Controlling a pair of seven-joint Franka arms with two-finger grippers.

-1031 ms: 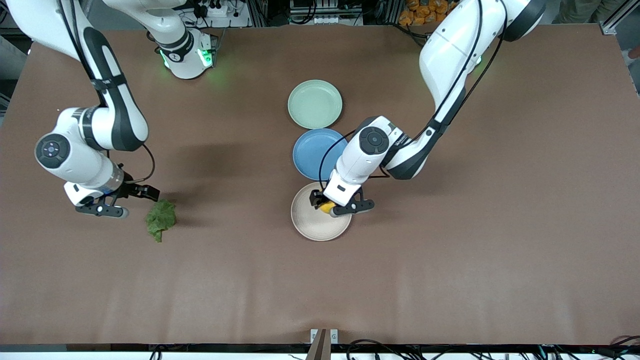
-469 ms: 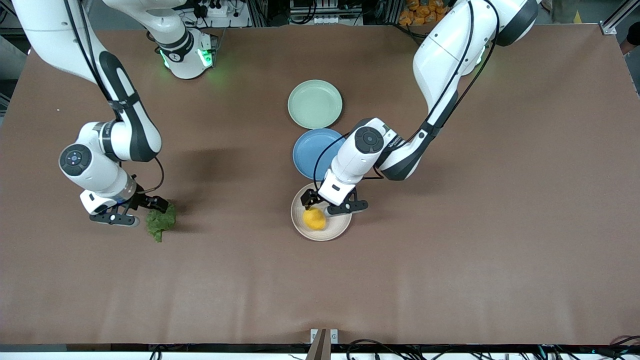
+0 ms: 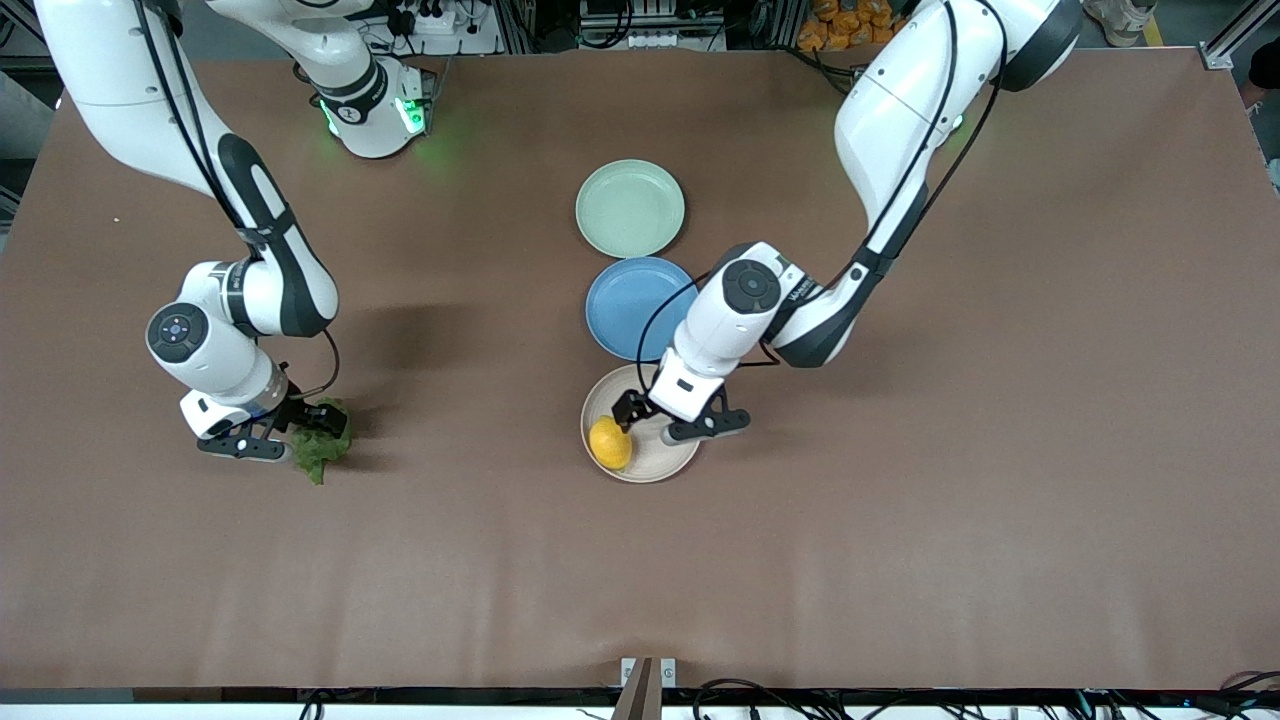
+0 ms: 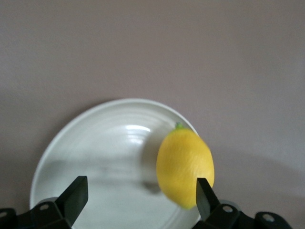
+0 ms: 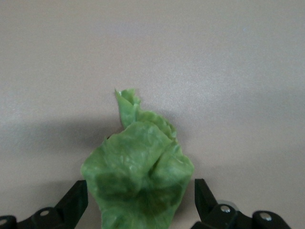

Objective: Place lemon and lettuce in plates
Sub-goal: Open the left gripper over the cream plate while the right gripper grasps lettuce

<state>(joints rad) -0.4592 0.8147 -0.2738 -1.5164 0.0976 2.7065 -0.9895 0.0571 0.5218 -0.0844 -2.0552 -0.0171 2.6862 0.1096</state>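
Desk (image 3: pixel 900 520): cream plate (image 3: pixel 668 462) holds the bright yellow oval lemon (image 3: pixel 609 442), left end effector (image 3: pixel 676 419) wide open over it, empty. Toward the right arm's end from that plate, crinkled green lettuce (image 3: pixel 322 448) lies between the right end effector's (image 3: pixel 283 433) open jaws, ungripped; looks limp and light, probably best pinched at the thick folded middle

blue plate (image 3: pixel 627 305) on brown table (image 3: pixel 1000 450), mid-table

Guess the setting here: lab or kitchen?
Likely a robot lab: two Franka arms on a bare brown table, cable clutter along its edges, and staged props, a lemon and lettuce.
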